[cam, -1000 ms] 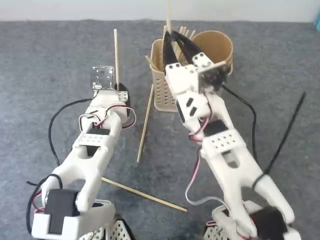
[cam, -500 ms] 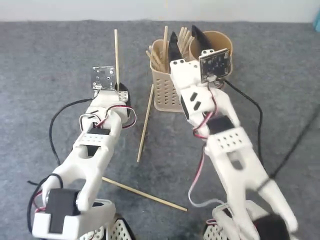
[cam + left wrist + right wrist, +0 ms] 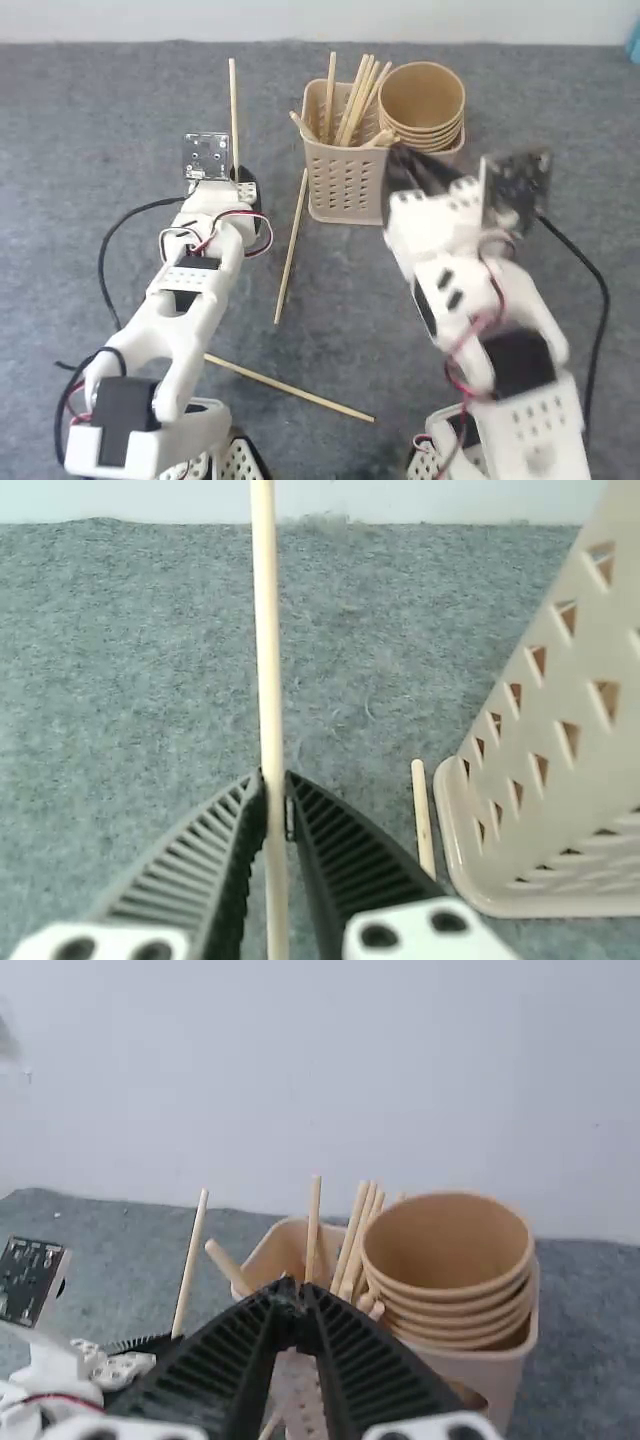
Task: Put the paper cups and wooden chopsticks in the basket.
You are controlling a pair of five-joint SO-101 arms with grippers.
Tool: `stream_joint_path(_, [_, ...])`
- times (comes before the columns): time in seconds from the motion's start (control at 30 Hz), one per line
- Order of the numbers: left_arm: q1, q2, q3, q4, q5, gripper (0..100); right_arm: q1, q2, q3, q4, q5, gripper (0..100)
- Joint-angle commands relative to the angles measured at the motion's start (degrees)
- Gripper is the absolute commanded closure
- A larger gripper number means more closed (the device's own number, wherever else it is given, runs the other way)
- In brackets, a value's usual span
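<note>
Left hand (image 3: 275,785) clenched on an upright chopstick (image 3: 264,630); a second chopstick (image 3: 292,245) lies on the desk (image 3: 80,120), tip just beside the basket (image 3: 345,195); inside it, bundled chopsticks (image 3: 350,95) and stacked cups (image 3: 425,100); right hand (image 3: 296,1310) pinched shut near the basket.

basket (image 3: 345,190) 1 | paper cups (image 3: 425,100) ~5, stacked | chopsticks (image 3: 290,255) outside basket 3 | arms (image 3: 190,290) 2

left gripper (image 3: 273,785): fingers clamped on chopstick (image 3: 263,630) | right gripper (image 3: 297,1305): fingers pressed together
</note>
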Motion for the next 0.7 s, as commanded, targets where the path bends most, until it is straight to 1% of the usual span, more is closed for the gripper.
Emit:
stream_joint_path(0.0, [-1.05, -3.08, -0.66, -1.76, 0.18, 99, 0.4, -5.93, -2.46, 11.91, -0.7, 99.1])
stream_joint_path(0.07, [-2.02, -3.08, -0.57, -4.57, 0.79, 99, 0.4, -7.87, -0.09, 16.92, -0.62, 99.1])
stream_joint_path(0.13, [-3.08, -3.08, 0.22, -8.97, 3.08, 99, 0.66, -9.19, 3.69, 20.09, -0.53, 99.1])
stream_joint_path(0.2, [-4.22, -3.16, 1.36, -14.07, 4.75, 99, 0.66, -10.42, 8.79, 20.7, 0.18, 99.1])
stream_joint_path(0.33, [-5.54, -6.42, 4.44, -23.12, 5.36, 99, 0.75, -13.32, 19.87, 18.24, 5.27, 99.1])
stream_joint_path(0.4, [-5.71, -10.55, 6.11, -25.58, 5.27, 99, 0.75, -14.99, 25.67, 14.9, 5.54, 99.1])
stream_joint_path(0.47, [-5.8, -16.09, 6.99, -25.67, 5.1, 99, 0.75, -16.84, 31.47, 10.59, 5.54, 99.1])
stream_joint_path(0.57, [-5.8, -25.76, 6.99, -22.68, 5.1, 99, 1.36, -20.26, 41.58, 1.89, 5.45, 99.1])
stream_joint_path(0.67, [-4.57, -35.6, 5.67, -18.64, 5.19, 99, 1.98, -25.1, 54.77, -12.35, 2.81, 99.1])
